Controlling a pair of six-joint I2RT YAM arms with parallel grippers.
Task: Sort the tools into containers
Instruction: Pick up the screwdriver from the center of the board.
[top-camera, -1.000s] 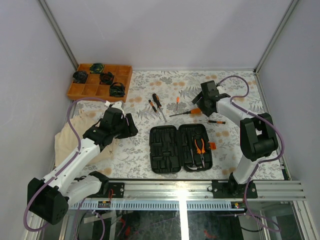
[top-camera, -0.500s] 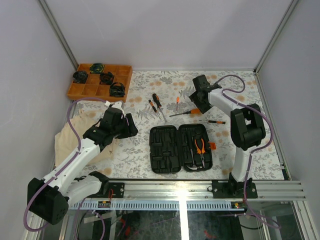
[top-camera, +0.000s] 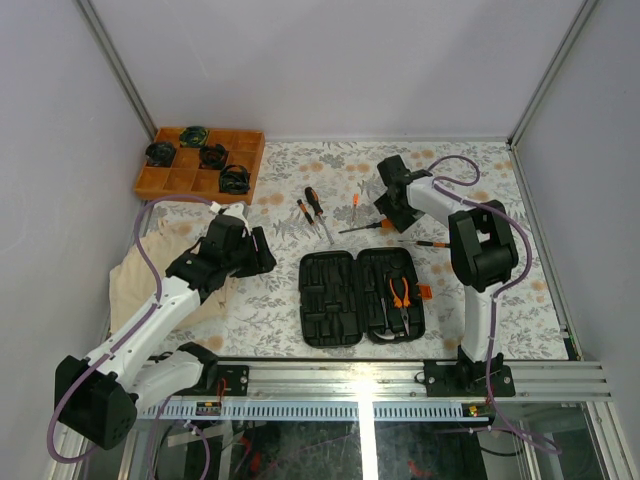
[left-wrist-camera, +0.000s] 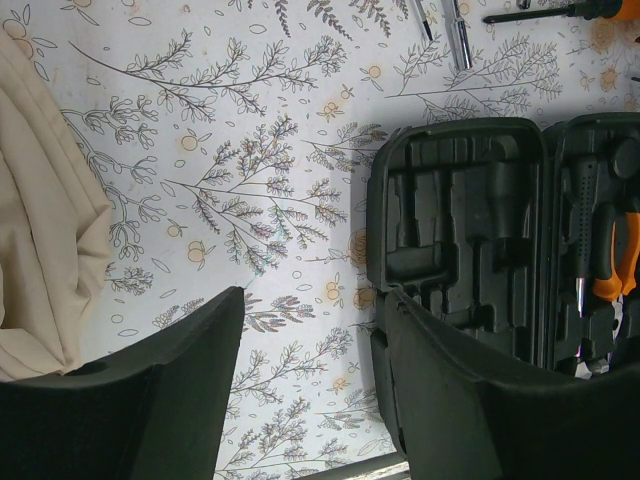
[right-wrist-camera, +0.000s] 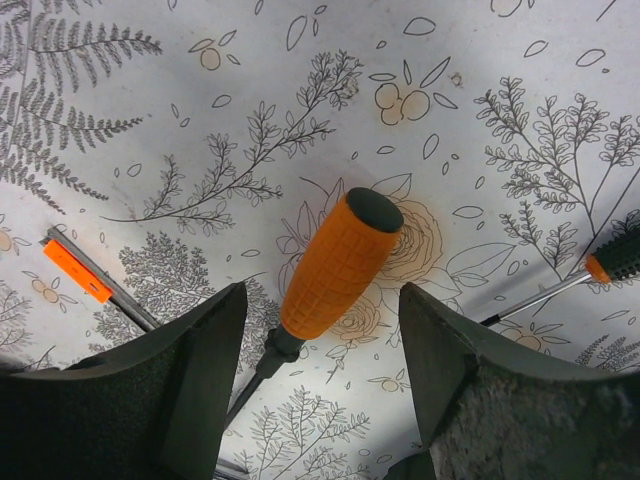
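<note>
Screwdriver handle (right-wrist-camera: 340, 265) between spread right gripper (right-wrist-camera: 320, 292) fingers, touching neither

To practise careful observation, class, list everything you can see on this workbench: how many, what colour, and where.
Tool case: one, black, lying open, near the middle of the table.
Pliers: one, orange handles, in the case's right half.
Screwdrivers: five, orange-and-black, loose on the table beyond the case.
Tray: one, orange, far left corner.
Coils: four, black-green, in the tray.
Cloth: one, beige, left edge.
Table cover: one, white floral.
Left gripper: open, empty, left of the case.
Right gripper: open, astride one screwdriver's orange handle.
</note>
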